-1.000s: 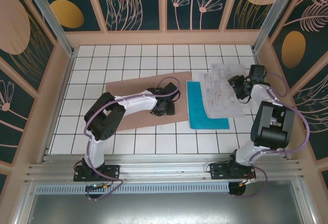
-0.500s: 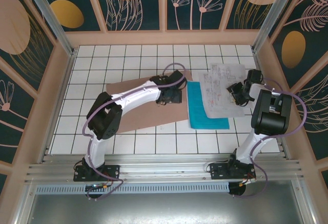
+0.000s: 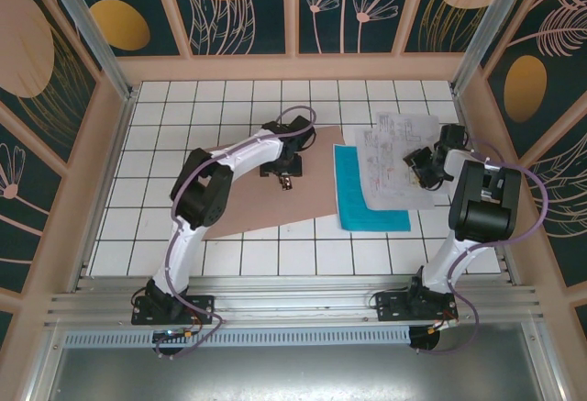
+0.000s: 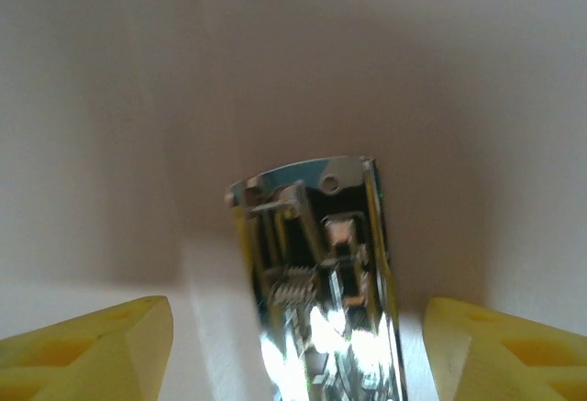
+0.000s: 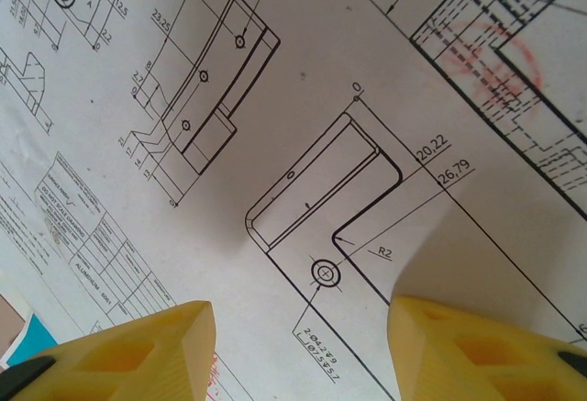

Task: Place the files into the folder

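The pinkish-brown folder (image 3: pixel 234 190) lies spread flat on the tiles, left of centre. A shiny metal clip (image 4: pixel 316 272) sits on its inner face (image 4: pixel 138 98). My left gripper (image 3: pixel 286 179) hangs open just over that clip, and its yellow fingertips (image 4: pixel 101 346) stand on either side without touching it. The files lie to the right: a teal-blue sheet (image 3: pixel 371 204), with white printed sheets (image 3: pixel 390 149) overlapping its upper right. My right gripper (image 3: pixel 422 164) is open low over the white sheets. Its fingertips (image 5: pixel 138 350) straddle a drawing on the paper (image 5: pixel 303 190) and hold nothing.
The white tiled table (image 3: pixel 165 116) is boxed in by a wooden frame (image 3: pixel 293 66) at the back and both sides. An aluminium rail (image 3: pixel 293 305) runs along the near edge. Bare tiles lie behind and to the left of the folder.
My left gripper has opened and moved up the folder toward the back, over the clip. My right gripper has lowered over the white sheets.
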{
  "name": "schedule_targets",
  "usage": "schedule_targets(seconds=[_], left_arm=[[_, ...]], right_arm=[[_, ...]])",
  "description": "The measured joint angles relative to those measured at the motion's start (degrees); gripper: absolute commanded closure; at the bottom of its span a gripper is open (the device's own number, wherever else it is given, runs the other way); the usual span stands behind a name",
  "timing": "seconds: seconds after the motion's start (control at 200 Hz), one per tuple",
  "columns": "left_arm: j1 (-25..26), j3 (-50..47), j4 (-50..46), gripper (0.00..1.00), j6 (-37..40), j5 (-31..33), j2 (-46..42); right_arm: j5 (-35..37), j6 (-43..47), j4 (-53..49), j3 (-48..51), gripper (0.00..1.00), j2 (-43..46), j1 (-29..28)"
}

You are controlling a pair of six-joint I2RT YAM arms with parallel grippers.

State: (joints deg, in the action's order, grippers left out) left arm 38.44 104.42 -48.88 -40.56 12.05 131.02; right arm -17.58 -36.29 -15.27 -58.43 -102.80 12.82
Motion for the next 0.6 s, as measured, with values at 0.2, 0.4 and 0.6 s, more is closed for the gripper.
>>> schedule_targets(seconds=[0.2,0.4,0.6], left_arm=[[0.26,0.63,1.38,0.38,1.42,-1.95,0.74],[0.92,3.87,2.84,0.40,3.76,-3.93,2.91],[2.23,9.05,4.26,0.42,5.86,-5.01,5.99]], right_arm=[[-0.02,-0.02,0.09,0.22,0.46,0.00,-0.94],[-0.48,-1.53,2.91,2.21,0.47,0.76,-2.69],[-0.94,-5.49,5.92,5.16,0.47,2.51,-5.01]])
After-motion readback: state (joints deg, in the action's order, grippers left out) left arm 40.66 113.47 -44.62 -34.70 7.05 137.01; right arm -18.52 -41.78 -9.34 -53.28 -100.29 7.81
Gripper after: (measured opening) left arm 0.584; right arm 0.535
